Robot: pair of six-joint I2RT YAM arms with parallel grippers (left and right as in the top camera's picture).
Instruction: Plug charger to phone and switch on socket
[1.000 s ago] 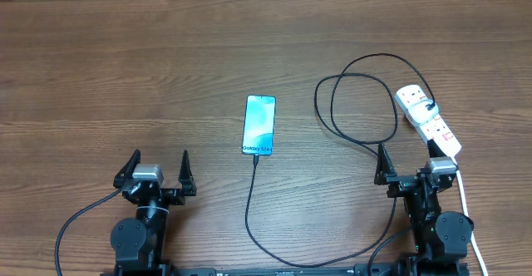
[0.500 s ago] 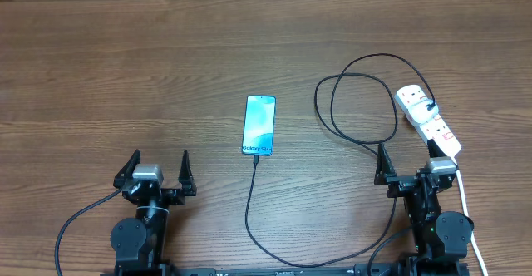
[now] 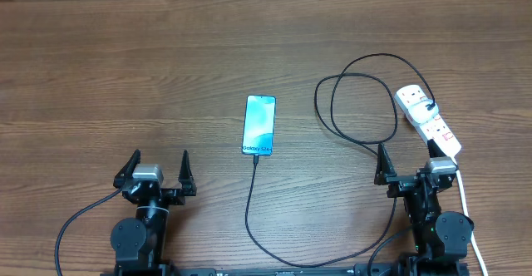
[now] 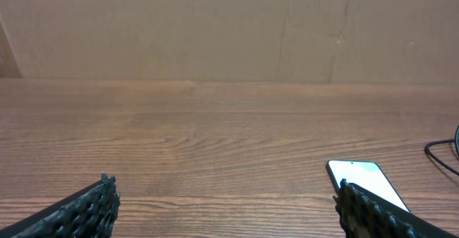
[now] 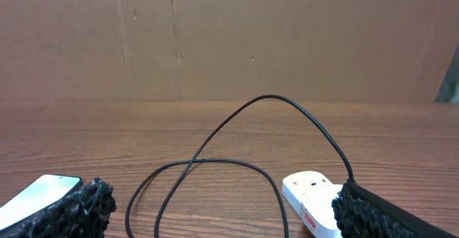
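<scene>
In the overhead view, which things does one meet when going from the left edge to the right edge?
left claw → phone → socket. The charger and the right claw are left out: they overlap others.

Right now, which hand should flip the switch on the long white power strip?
Right. The right hand sits beside the long white power strip; the left hand is far off, beyond the slim blue-screened phone.

The socket's (image 3: 428, 120) end toward the bench's (image 3: 125, 60) front edge hides under the right hand (image 3: 407, 153); its switches (image 3: 449, 135) and the charger (image 3: 247, 208) tip at the phone (image 3: 259, 125) are too small to judge.
</scene>
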